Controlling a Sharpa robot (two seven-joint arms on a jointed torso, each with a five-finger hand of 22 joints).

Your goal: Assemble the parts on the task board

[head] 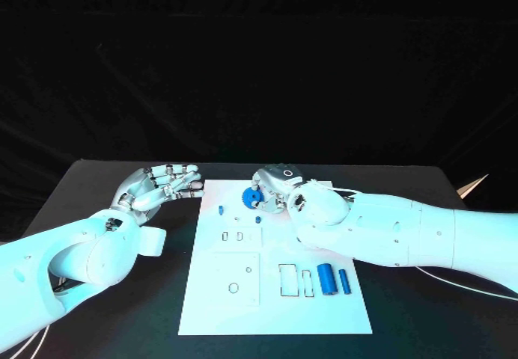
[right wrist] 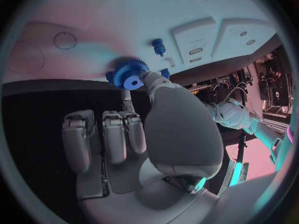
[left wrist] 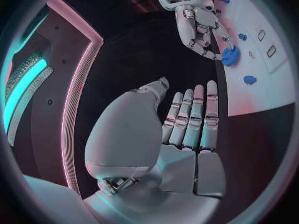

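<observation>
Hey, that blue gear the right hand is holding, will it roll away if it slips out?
Probably. The blue gear, pinched by the right hand, is a round toothed disc, so on edge it could roll across the smooth task board. It looks stiff and light, and landing flat it would likely stay put.

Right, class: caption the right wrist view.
Right hand holds a blue gear at the white task board's edge.

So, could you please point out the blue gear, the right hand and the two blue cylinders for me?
blue gear (right wrist: 129,75): right wrist view, on its toothed face.
right hand (head: 276,187): head view, on the middle of the hand, which holds the gear.
blue cylinders (head: 325,278): head view, on the thicker one's side, on the task board.
</observation>
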